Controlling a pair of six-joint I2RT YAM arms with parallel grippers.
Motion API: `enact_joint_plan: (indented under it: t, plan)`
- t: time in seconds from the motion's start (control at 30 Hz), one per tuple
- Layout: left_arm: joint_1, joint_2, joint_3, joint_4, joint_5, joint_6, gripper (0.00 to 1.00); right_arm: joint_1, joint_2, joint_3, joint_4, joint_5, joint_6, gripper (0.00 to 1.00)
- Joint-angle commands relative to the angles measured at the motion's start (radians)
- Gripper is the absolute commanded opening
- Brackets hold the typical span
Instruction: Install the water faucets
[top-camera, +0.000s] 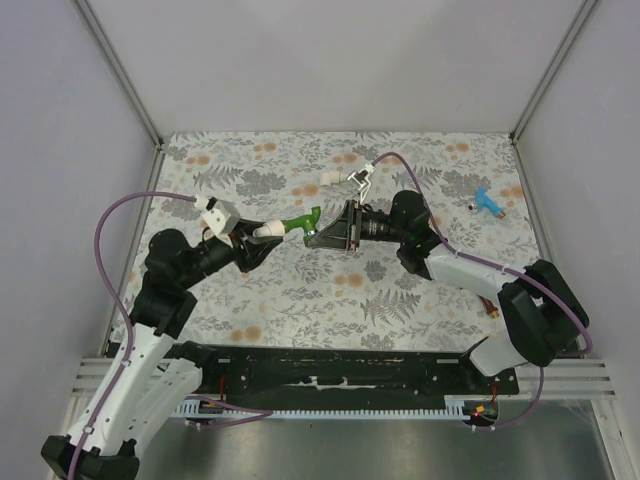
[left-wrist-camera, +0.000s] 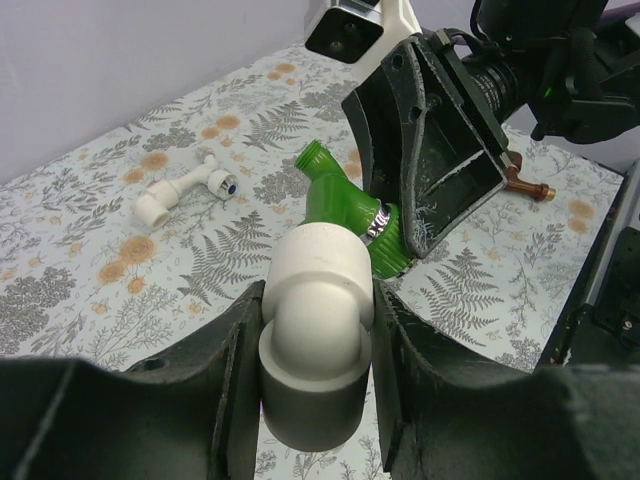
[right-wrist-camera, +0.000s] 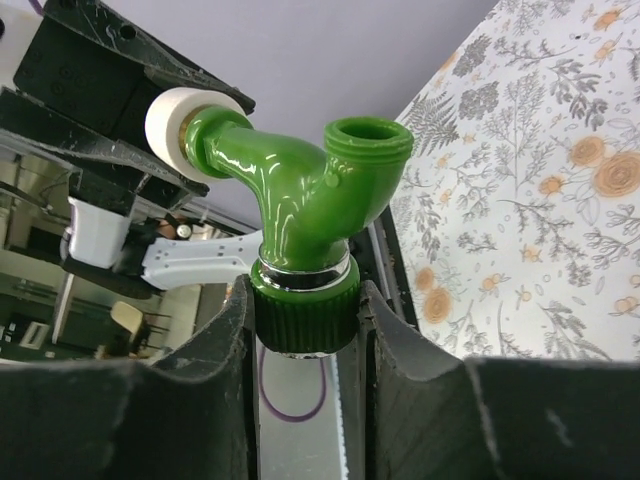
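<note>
Mid-air over the flowered table (top-camera: 300, 300), the bright green plastic faucet (right-wrist-camera: 300, 200), clamped at its ribbed end by the right gripper (right-wrist-camera: 305, 325), should be turned squarely into the white plastic elbow fitting (left-wrist-camera: 318, 270) clenched by the left gripper (left-wrist-camera: 316, 340).

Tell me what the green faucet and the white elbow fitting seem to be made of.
The green faucet: glossy moulded plastic, by its even colour and soft highlights. The ring above its ribbed knob: mirror-bright, chromed metal or plated plastic. The white elbow fitting: matte opaque plastic, probably PVC, with a dull sheen.
</note>
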Motion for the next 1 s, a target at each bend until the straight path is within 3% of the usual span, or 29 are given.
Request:
enact_joint_plan:
  t: [0.0, 0.07, 0.2, 0.23, 0.37, 0.5, 0.8, 0.97]
  plan:
    - [-0.003, -0.032, 0.009, 0.013, 0.003, 0.079, 0.02, 0.012, -0.006, 0.015, 0.081, -0.032, 0.097, 0.15]
    - [-0.002, -0.050, 0.010, -0.019, 0.002, 0.129, 0.02, 0.012, -0.007, 0.025, 0.066, -0.047, 0.127, 0.02]
    - [-0.002, -0.072, 0.020, -0.096, 0.002, 0.210, 0.02, 0.012, -0.012, 0.056, -0.009, -0.049, 0.173, 0.00]
    - [-0.003, -0.073, 0.024, -0.111, 0.008, 0.231, 0.02, 0.010, -0.016, 0.067, -0.052, -0.050, 0.174, 0.02]
    - [-0.008, -0.061, 0.049, -0.191, 0.026, 0.293, 0.02, 0.008, -0.044, 0.129, -0.263, -0.047, 0.120, 0.25]
    - [-0.031, -0.046, 0.067, -0.252, 0.032, 0.321, 0.02, 0.004, -0.066, 0.189, -0.399, -0.067, 0.082, 0.39]
    - [-0.062, -0.037, 0.079, -0.311, 0.013, 0.354, 0.02, -0.044, -0.066, 0.214, -0.408, -0.121, 0.109, 0.52]
    - [-0.062, -0.037, 0.081, -0.315, 0.009, 0.357, 0.02, -0.080, -0.066, 0.211, -0.414, -0.150, 0.132, 0.64]
